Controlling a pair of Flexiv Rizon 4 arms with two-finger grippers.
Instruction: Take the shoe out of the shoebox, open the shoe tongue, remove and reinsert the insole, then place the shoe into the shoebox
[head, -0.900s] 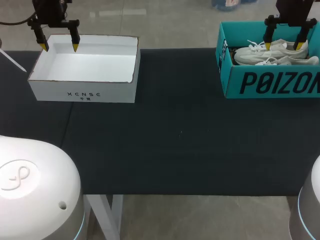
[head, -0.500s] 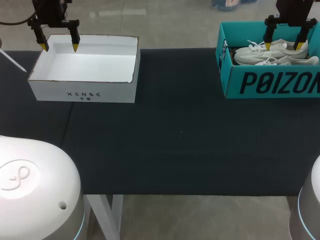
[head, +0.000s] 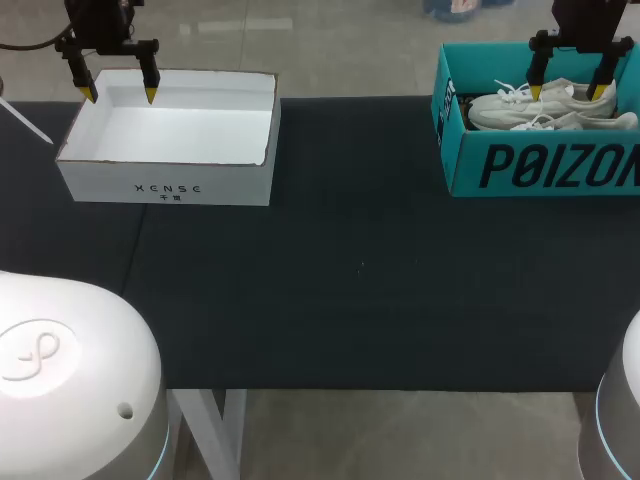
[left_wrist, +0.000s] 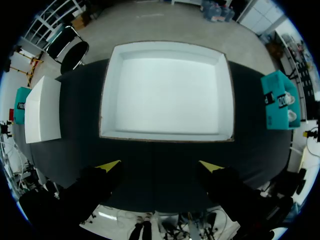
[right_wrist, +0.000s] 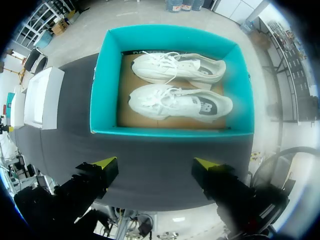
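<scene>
A teal shoebox (head: 520, 165) stands at the table's far right, holding two white shoes (head: 530, 108) side by side. From the right wrist view both shoes (right_wrist: 177, 87) stand upright inside the teal shoebox (right_wrist: 105, 75). My right gripper (head: 567, 92) hangs open above that box, its yellow tips spread wide; in its own view the right gripper (right_wrist: 155, 162) sits over the box's near wall. My left gripper (head: 118, 93) hangs open over the far edge of the white box (head: 165, 185); its own view shows the left gripper (left_wrist: 160, 165) above the white box (left_wrist: 167, 135).
The white open box at the far left holds nothing. A white lid (left_wrist: 42, 112) lies on the table beside it, and a teal lid edge (left_wrist: 20, 102) shows past that. Dark cloth (head: 350, 280) covers the table between the two boxes.
</scene>
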